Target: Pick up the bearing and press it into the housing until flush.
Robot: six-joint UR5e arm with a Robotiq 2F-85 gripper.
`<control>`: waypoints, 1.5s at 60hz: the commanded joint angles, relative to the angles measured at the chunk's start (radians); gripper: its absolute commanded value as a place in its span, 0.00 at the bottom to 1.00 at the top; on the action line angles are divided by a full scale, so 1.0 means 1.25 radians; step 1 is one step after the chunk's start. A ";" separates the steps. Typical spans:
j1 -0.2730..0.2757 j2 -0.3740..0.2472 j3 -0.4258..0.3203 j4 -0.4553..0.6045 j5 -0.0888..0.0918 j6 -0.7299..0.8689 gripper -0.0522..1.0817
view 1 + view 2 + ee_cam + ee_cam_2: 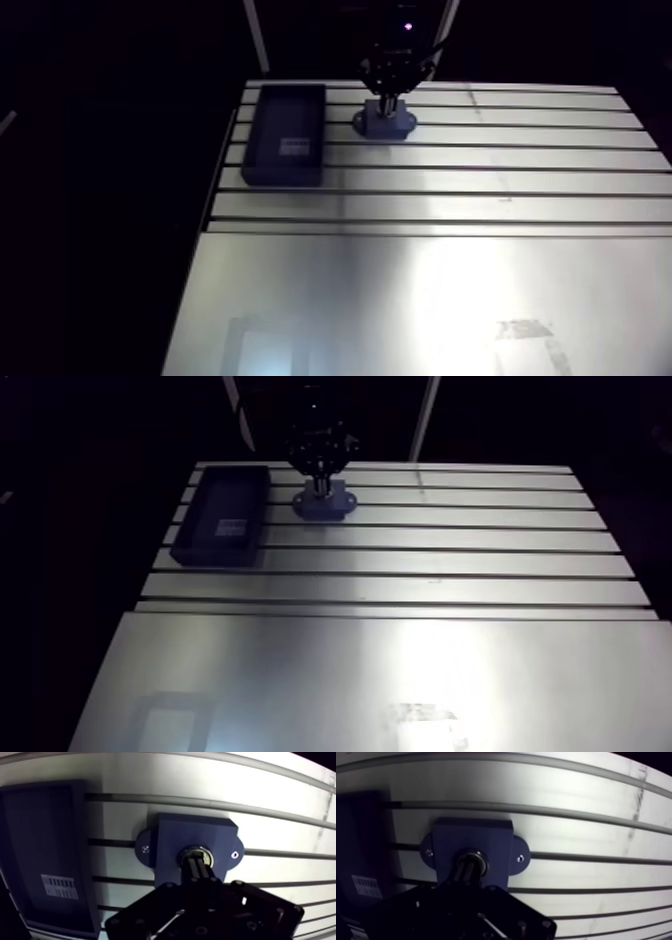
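Toward the upper middle of the arm view, the gripper [392, 98] hangs straight down from the top edge onto the dark blue housing [385, 124], which sits on the slotted table [520, 180] near its far rim. Just left of the housing, and apart from it, lies a long dark tray [287, 135] with a pale label. From this far off the fingers are too small and dark to read, and the housing's bore is hidden under them.

The wrist view is plainer. The two fingers [196, 871] stand close together, nearly touching, with nothing clamped between them. Their tips bear on the bearing [192, 853], a bright metal ring seated in the round bore at the middle of the housing. A screw shows in each of the housing's two side ears, one on either side of the gripper. The tray lies beside the housing, well clear of the fingers.

The pick and the placing look done, and I judge the step in hand to be the press itself. Whether the ring is flush with the housing's top face cannot be told; a thin rim seems to catch the light. The next move calls for a straight, square push along the bore's axis, centred so the ring does not cock, and then a clean lift away.
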 commanded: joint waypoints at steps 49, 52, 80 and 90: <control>0.002 0.000 0.005 -0.001 -0.001 0.000 0.96; 0.002 0.000 0.005 -0.001 -0.001 0.000 0.96; 0.002 0.000 0.006 -0.001 -0.001 0.000 0.96; 0.002 0.000 0.006 -0.001 -0.001 0.000 0.96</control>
